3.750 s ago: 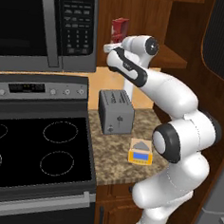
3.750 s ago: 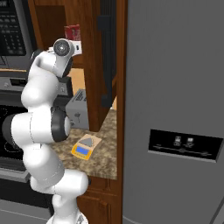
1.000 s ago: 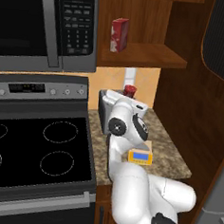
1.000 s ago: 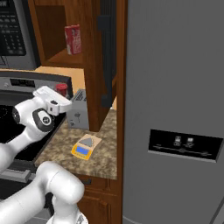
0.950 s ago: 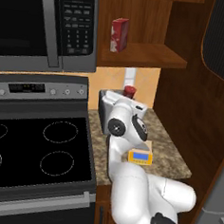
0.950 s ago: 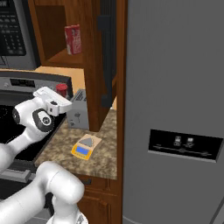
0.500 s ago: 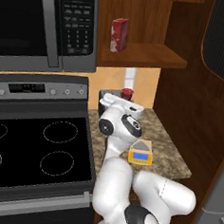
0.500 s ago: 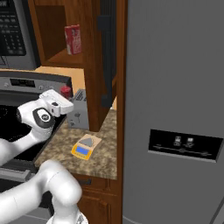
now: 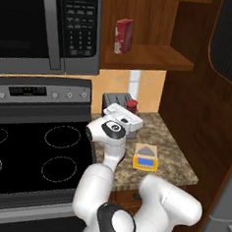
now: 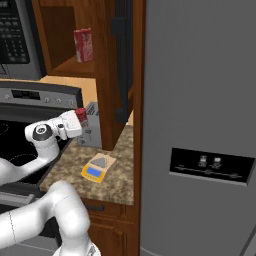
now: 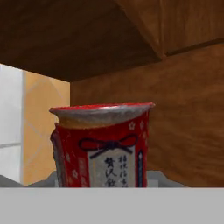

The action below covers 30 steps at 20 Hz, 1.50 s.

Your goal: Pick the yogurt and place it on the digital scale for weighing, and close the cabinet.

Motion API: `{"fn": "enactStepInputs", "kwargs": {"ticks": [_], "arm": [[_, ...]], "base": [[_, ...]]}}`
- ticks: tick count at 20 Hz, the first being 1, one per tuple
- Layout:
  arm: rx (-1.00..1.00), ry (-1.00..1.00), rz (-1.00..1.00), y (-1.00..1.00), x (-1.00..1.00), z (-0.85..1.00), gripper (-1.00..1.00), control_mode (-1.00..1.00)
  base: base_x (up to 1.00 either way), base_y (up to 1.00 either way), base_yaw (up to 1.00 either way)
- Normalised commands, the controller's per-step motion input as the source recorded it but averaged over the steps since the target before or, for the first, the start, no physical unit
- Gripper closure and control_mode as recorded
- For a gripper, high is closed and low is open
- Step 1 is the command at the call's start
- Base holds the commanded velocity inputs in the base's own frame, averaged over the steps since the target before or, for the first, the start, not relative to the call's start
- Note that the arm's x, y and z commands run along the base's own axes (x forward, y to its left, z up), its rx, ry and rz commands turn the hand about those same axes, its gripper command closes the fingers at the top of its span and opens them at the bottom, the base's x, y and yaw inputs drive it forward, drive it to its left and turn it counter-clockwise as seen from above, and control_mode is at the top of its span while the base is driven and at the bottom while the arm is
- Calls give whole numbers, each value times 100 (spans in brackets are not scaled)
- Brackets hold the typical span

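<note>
Speckled brown stone counter [image 9: 176, 159] is lying under the gripper [image 9: 130, 120], beside a black cooktop [image 9: 31, 155] on its left. Below and to its right the digital scale [image 9: 146, 157] is sitting flat. The yogurt [image 11: 103, 146] is looming upright right before the hand camera; whether the fingers are clamping it I cannot tell. Overhead, the cabinet [image 10: 122, 60] is standing open, a red carton [image 9: 123, 36] shelved inside. The arm is folding low, wrist level in front of the toaster [image 10: 92, 131].

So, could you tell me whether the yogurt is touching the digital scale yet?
Apart. In the left base view the yogurt sits beside the toaster, with bare counter between it and the digital scale.
</note>
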Motion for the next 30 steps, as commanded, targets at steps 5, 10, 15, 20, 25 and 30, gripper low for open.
{"fn": "enactStepInputs", "kwargs": {"ticks": [5, 10, 15, 20, 25, 30], "arm": [[-6, 12, -20, -21, 0, -45, 100, -100], [0, 1, -6, -34, -14, -34, 100, -100], [0, 1, -5, -26, -29, -21, 100, -100], [16, -4, -2, -18, -39, -26, 100, -100], [26, -4, -5, -10, -27, -20, 100, -100], [4, -5, -2, -13, -12, -10, 100, -100]], "base": [[0, 0, 0], [0, 0, 0], [0, 0, 0], [0, 0, 0], [0, 0, 0], [0, 0, 0]]}}
